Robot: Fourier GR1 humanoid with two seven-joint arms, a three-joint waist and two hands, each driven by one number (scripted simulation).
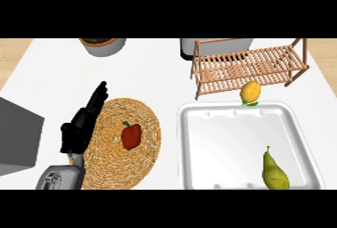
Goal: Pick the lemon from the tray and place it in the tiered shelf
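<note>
A yellow lemon [251,92] rests on the far rim of the white tray [197,147], just in front of the wooden tiered shelf [247,67]. Nothing holds it. My left hand [82,124] shows at the left over the edge of a woven mat, fingers straight and pointing away from me, holding nothing. My right hand is out of view.
A green pear [274,171] lies in the tray's near right corner. A red bell pepper [131,136] sits on the round woven mat [148,116]. A grey pot with a plant [103,45] stands at the back, a grey block [16,138] at the left edge.
</note>
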